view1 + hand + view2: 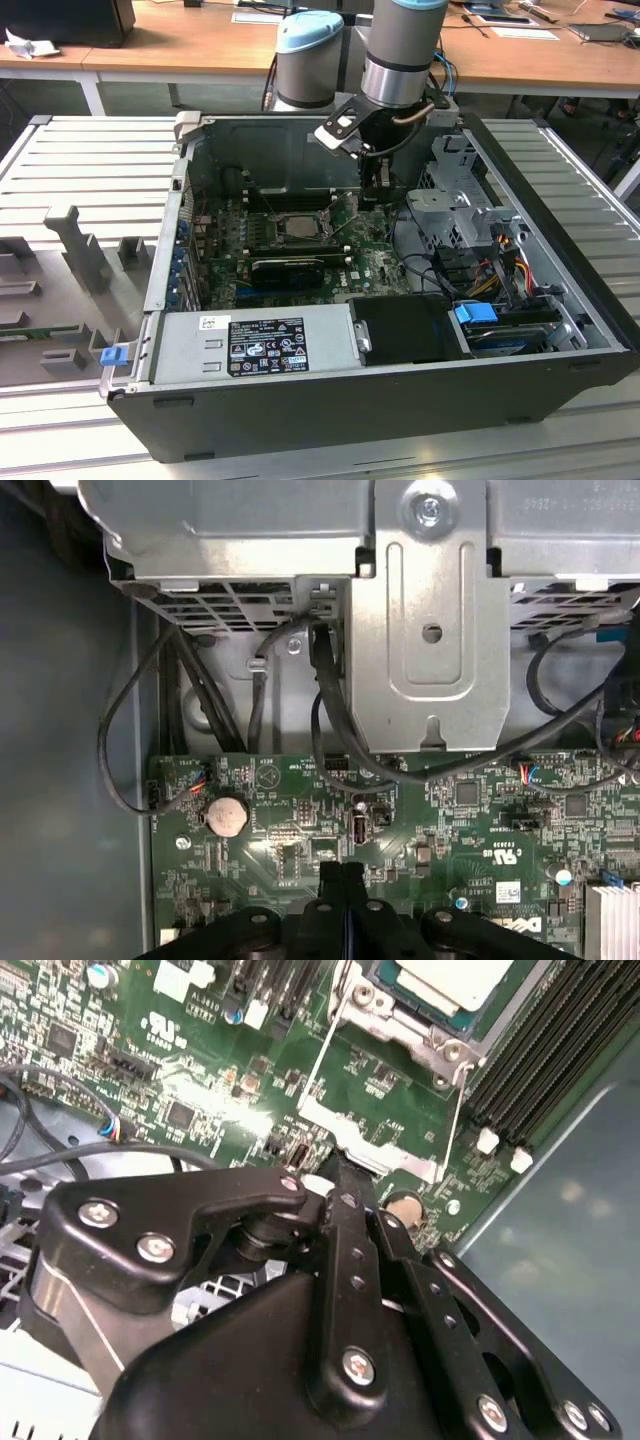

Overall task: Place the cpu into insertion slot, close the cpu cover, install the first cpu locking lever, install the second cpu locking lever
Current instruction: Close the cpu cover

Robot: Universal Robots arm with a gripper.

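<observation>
The cpu [452, 978] lies with its silver-grey top up in the insertion slot [400, 1022]; in the exterior view the cpu [297, 224] sits mid-board inside the open case. The cpu cover [372, 1148], a thin silver frame, stands tilted up from the slot, with green board showing through its cut-out. My gripper [345, 1182] is shut, its black fingertips pressed together right at the cover's free edge. In the first wrist view the gripper [342, 878] hangs just over the board. From outside, the gripper [375, 195] reaches down on the exterior view's right of the slot.
Long black memory slots [560, 1050] flank the socket. A metal drive cage [430, 630] with black cables [325, 710] stands close by the gripper. A coin battery [226, 816] sits on the board. A black card [290, 268] and the power supply [255, 345] lie nearer the case front.
</observation>
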